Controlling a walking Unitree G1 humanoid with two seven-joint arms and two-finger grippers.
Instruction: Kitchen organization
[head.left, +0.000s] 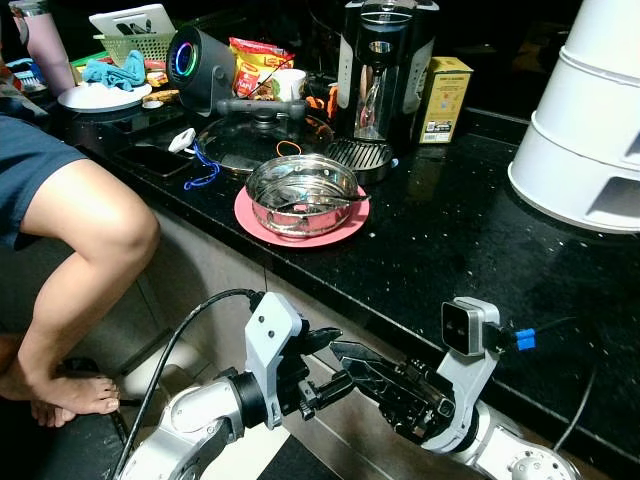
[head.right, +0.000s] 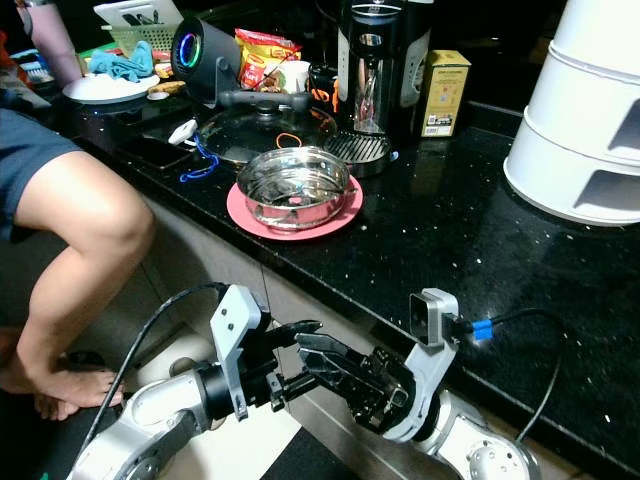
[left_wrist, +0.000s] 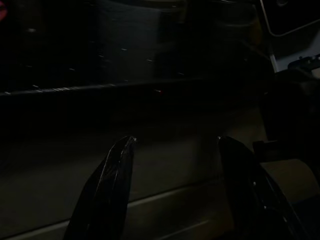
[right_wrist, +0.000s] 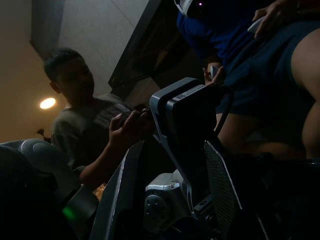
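A: Two tools, left (head.left: 335, 362) and right (head.left: 345, 352), fingers apart, empty, below the desk (head.left: 450, 240) edge.

B: Bowl (head.left: 302, 193) at 12 o'clock on plate (head.left: 250, 216). Likely light, rigid, slippery; grip the rim.

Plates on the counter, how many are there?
2: a pink plate under the steel bowl near the counter's front edge, and a white plate holding a blue cloth at far left. Clutter may hide others.

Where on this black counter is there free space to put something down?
The widest bare patch of the counter lies between the pink plate holding the steel bowl and the white tiered rack, reaching to the front edge. The back left, around the glass lid, speaker and coffee machine, is crowded.
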